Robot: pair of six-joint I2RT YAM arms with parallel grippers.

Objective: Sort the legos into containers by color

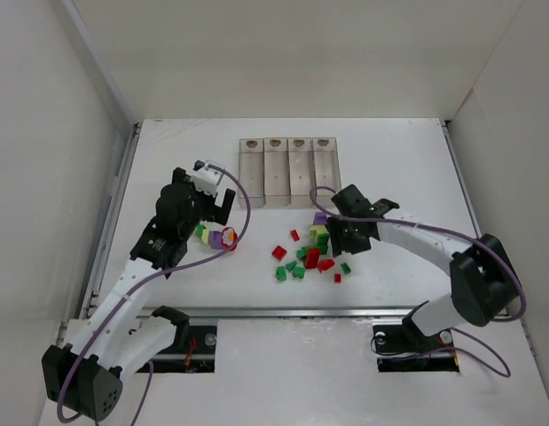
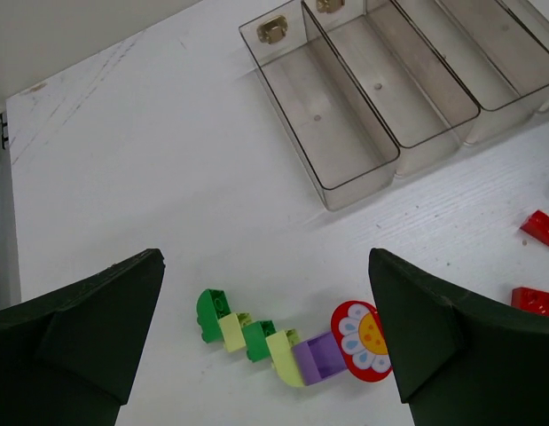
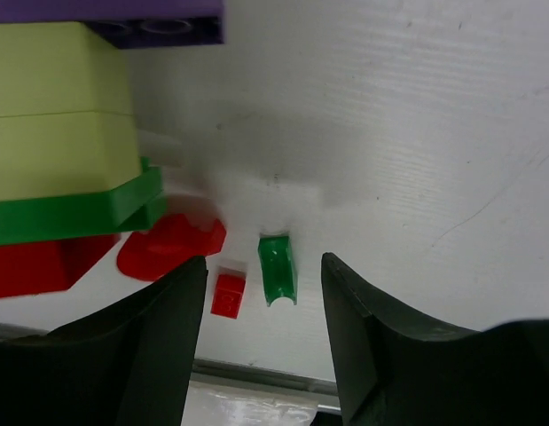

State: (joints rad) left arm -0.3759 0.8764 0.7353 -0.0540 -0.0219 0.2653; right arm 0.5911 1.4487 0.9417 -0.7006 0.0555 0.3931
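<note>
Left end effector (image 1: 212, 211): your left fingers are spread wide and pinch nothing; the left end effector (image 2: 265, 266) hangs over the desk (image 1: 416, 177), left of the bins
Chain (image 1: 216, 237): joined legos lie flat on the desk below that gap; in the left wrist view the chain (image 2: 265, 342) runs green, pale yellow-green, green, pale yellow-green, purple, clear of the left-hand finger
Flower (image 2: 363, 340): a round red piece with white petals and a yellow centre caps the chain's right end, just beside the right-hand finger; you cannot tell if they touch
Bins (image 1: 287, 173): four clear bins joined in a row at the far middle of the desk, with the tan holed ends on the far side; in the left wrist view the bins (image 2: 345, 133) sit well apart from the chain
Pile (image 1: 311, 257): loose red and green legos are scattered on the desk nearer you than the bins, between the two arms
Stack (image 3: 61, 133): purple on pale yellow-green on green on red, filling the upper left of the right wrist view, just left of your right fingers
Right end effector (image 1: 341, 240): it is low at the pile's right side; the right end effector (image 3: 262, 262) has its fingers apart and grips nothing
Green brick (image 3: 277, 269): it lies on the desk, seen in the gap between the right fingers, touching neither
Red brick (image 3: 228, 293): just left of the green brick, near the left-hand finger
</note>
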